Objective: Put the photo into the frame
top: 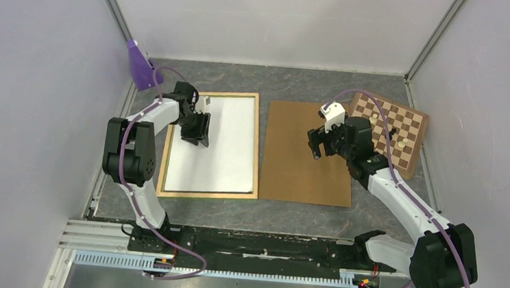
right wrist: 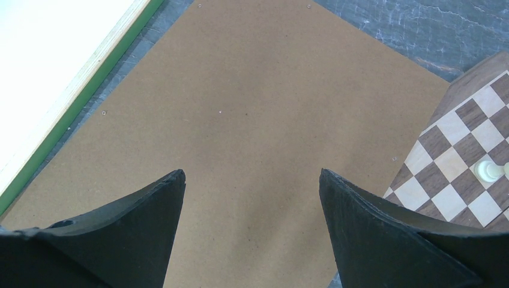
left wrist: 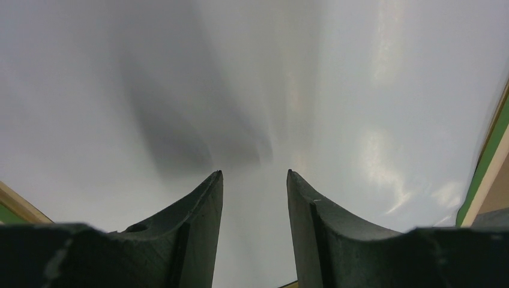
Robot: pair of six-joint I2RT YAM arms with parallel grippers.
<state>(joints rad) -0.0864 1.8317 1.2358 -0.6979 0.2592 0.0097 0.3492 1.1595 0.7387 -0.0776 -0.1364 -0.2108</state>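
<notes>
The photo [top: 221, 148] lies white back up inside the frame [top: 256, 151], whose pale wood rails surround it on the table's left half. My left gripper [top: 196, 139] hovers low over the photo's left part, jaws open and empty. In the left wrist view the photo [left wrist: 336, 90] fills the picture, with the frame's green and wood rail [left wrist: 489, 162] at the right edge and my gripper [left wrist: 253, 174] just above the sheet. My right gripper [top: 322, 146] is open and empty above the brown hardboard panel [top: 306, 155]; it shows in the right wrist view [right wrist: 252, 175] with the frame rail [right wrist: 90, 84] at left.
A brown-and-cream chessboard [top: 394, 131] with a few pale pieces lies at the right, partly under my right arm; it also shows in the right wrist view [right wrist: 462, 150]. A purple object [top: 138, 65] stands at the back left. Walls enclose the table on three sides.
</notes>
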